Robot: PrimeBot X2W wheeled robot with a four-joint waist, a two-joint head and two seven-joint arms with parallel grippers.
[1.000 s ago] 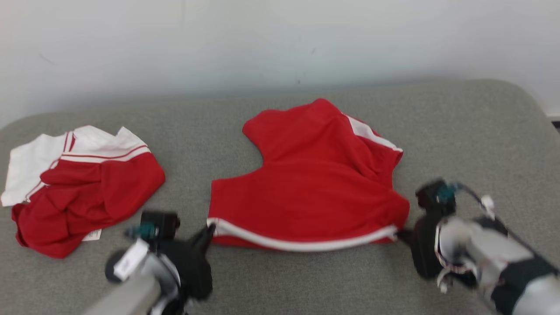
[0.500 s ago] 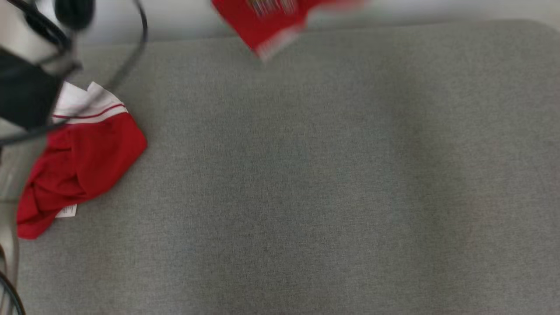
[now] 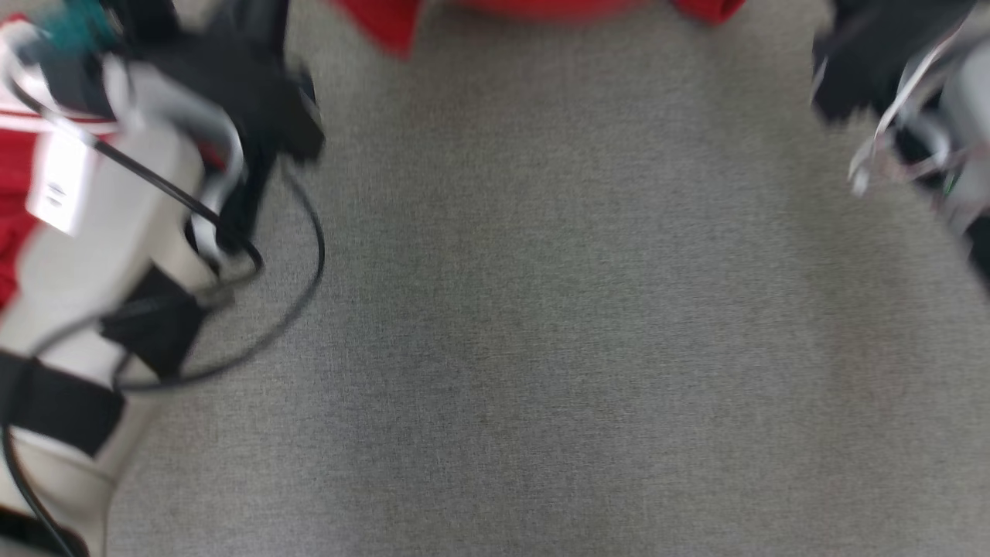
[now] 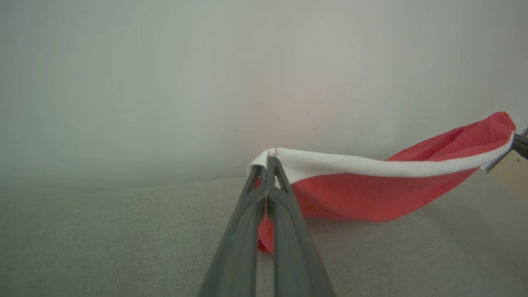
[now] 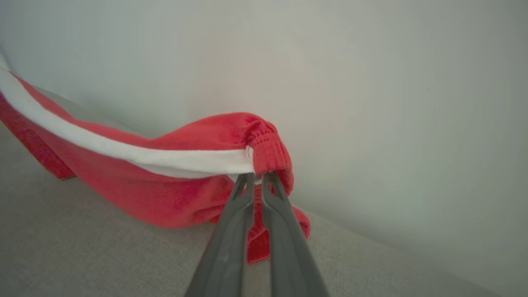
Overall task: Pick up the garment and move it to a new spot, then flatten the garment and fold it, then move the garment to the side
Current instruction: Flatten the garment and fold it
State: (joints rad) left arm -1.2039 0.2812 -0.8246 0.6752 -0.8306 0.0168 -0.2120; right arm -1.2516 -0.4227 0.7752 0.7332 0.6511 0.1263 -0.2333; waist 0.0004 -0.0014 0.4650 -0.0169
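The left claw, pressed together, pinches the smooth white band of the soft red garment; the right claw, also closed, pinches its ribbed red hem. The cloth sags between them over the grey woven cushion, with a plain pale wall beyond.

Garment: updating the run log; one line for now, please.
left claw: shut on garment hem | right claw: shut on garment hem | garment: stretched between claws, over grey cushion
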